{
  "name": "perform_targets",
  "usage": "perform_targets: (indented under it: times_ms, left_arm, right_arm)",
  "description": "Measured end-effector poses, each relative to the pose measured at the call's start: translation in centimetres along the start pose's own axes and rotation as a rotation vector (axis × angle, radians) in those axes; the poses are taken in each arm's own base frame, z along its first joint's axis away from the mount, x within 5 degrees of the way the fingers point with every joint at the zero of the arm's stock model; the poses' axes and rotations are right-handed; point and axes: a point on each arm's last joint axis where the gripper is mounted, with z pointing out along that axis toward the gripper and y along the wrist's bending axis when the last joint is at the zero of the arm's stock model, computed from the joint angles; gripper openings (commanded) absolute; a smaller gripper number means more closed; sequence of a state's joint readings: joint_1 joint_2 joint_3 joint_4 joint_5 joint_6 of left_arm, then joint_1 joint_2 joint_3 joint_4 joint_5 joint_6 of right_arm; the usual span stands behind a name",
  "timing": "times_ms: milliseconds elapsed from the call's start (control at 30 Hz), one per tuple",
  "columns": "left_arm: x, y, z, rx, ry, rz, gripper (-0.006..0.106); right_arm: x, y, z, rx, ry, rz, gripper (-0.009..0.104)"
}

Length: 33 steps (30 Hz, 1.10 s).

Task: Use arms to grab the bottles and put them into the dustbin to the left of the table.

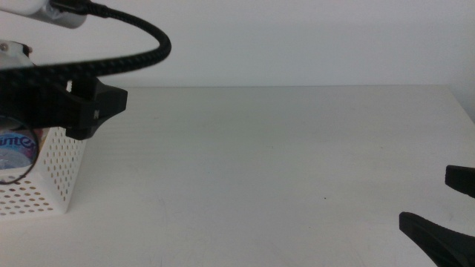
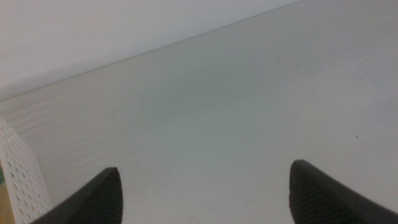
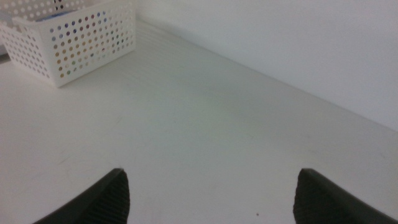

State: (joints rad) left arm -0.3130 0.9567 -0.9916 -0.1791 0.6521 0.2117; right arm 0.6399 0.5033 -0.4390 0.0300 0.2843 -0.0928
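Observation:
The dustbin [image 1: 58, 172], a white perforated basket, stands at the table's left edge. Inside it lies a bottle [image 1: 16, 145] with a blue and white label, partly hidden by the left arm. Faint colours show through the dustbin's [image 3: 81, 43] holes in the right wrist view. My left gripper [image 1: 100, 110] hovers above the dustbin's right rim. Its jaws are wide open with only bare table [image 2: 249, 93] between them. My right gripper [image 1: 449, 211] waits at the bottom right corner, open and empty. No bottle stands on the table.
The white table [image 1: 282, 163] reaches back to a pale wall. The left arm's thick braided cable [image 1: 141, 52] arches over the top left corner. A corner of the dustbin [image 2: 22, 180] shows beside the left gripper's jaw.

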Motion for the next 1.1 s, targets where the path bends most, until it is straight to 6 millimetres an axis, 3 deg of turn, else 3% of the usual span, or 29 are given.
perform_targets:
  times_ms: [100, 333, 667, 867, 1100]
  left_arm:
    - [0.6, 0.0, 0.0, -0.012, -0.038, -0.002, 0.085]
    - [4.1, 0.3, -1.3, -0.096, -0.221, 0.063, 0.085]
    - [11.1, -0.4, -4.2, -0.115, -0.297, 0.085, 0.085]
    - [15.4, -0.7, -4.0, -0.113, -0.282, 0.085, 0.085]
    - [18.6, -0.6, -3.1, -0.139, -0.293, 0.076, 0.085]
  right_arm:
    - [-0.1, 0.0, -0.5, 0.004, -0.024, 0.0, 0.07]
    - [0.1, -1.2, -1.9, 0.135, -0.076, 0.003, 0.07]
    - [6.7, -2.0, -2.8, 0.355, -0.033, 0.12, 0.07]
    - [10.2, -1.8, -3.1, 0.436, -0.044, 0.139, 0.07]
    - [12.1, -1.6, -3.1, 0.46, -0.056, 0.141, 0.07]
